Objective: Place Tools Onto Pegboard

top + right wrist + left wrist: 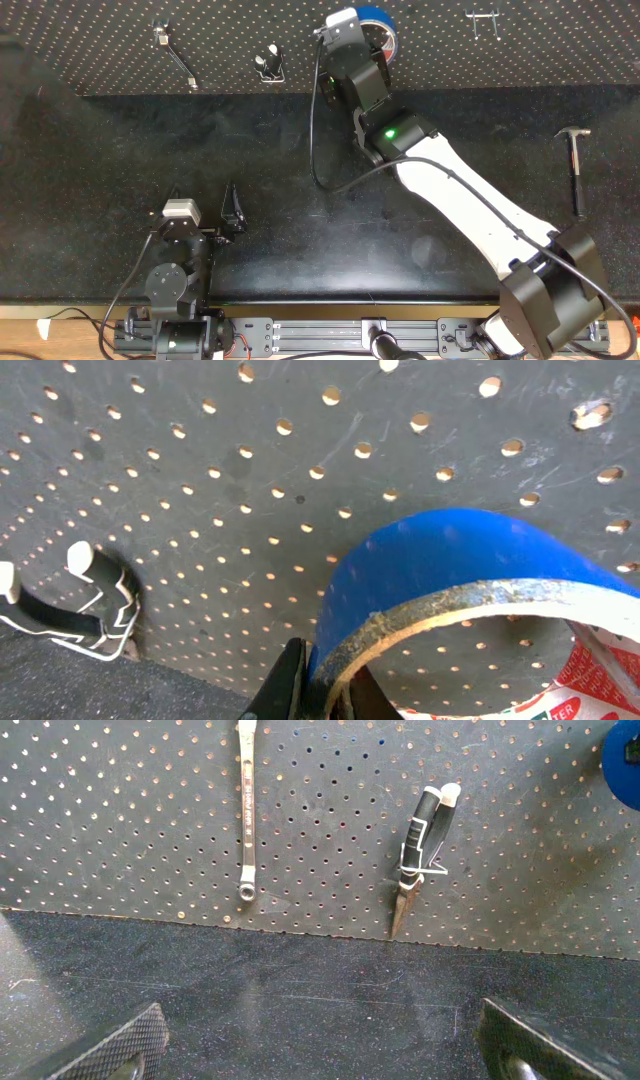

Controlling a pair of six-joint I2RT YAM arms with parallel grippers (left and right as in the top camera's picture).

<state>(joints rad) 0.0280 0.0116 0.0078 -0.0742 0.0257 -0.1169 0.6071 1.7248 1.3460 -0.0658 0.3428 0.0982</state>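
Observation:
A blue tape roll [388, 22] is up against the pegboard [100, 50], with my right gripper [362, 38] shut on it. In the right wrist view the fingers [285, 685] pinch the wall of the tape roll [450, 560] close to the perforated board [200, 480]. My left gripper [231, 212] is held well above the black mat near its base, open; its pads [120, 1050] stand wide apart with nothing between them. A hammer [575, 168] lies on the mat at the far right.
A wrench [176, 55] [246, 815] and black-handled pliers [268, 64] [420, 855] hang on the pegboard left of the tape. Bare metal hooks [483, 20] stick out at the board's upper right. The black mat [300, 230] spreads between the arms.

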